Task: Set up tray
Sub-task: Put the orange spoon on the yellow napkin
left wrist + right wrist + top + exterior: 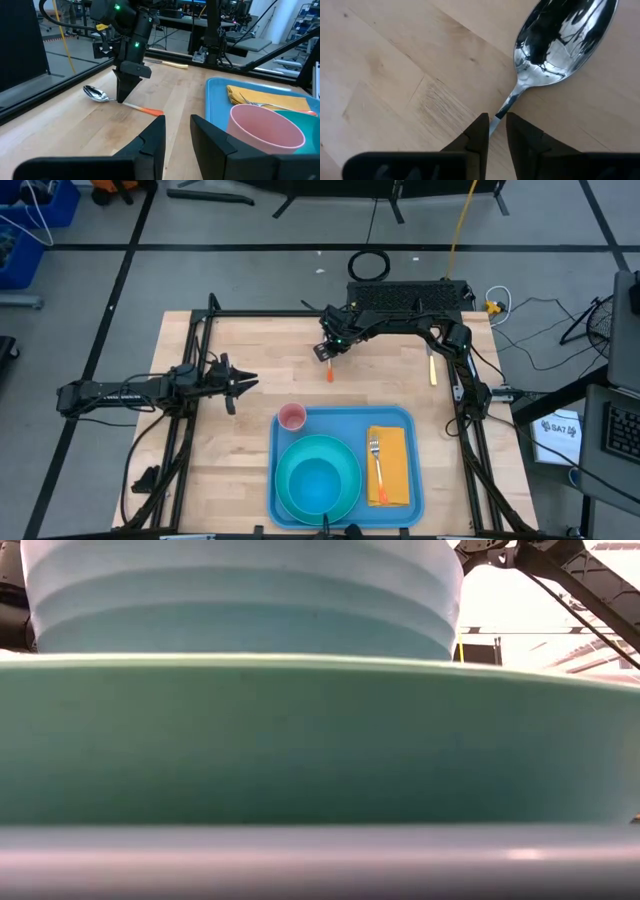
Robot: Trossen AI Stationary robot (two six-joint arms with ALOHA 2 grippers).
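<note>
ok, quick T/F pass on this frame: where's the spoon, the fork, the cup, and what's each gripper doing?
1. The spoon lies on the bare table. True.
2. The right gripper straddles the spoon's neck. True.
3. The fork lies on the teal plate. False: it lies on the yellow napkin.
4. The pink cup stands off the tray. False: it stands in a tray corner.
5. The left gripper holds the cup. False: it is open, empty.

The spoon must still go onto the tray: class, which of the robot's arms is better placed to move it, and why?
The right. The right gripper already straddles the spoon at its neck on the table, while the left gripper waits off to the tray's far-left side, holding nothing.
</note>
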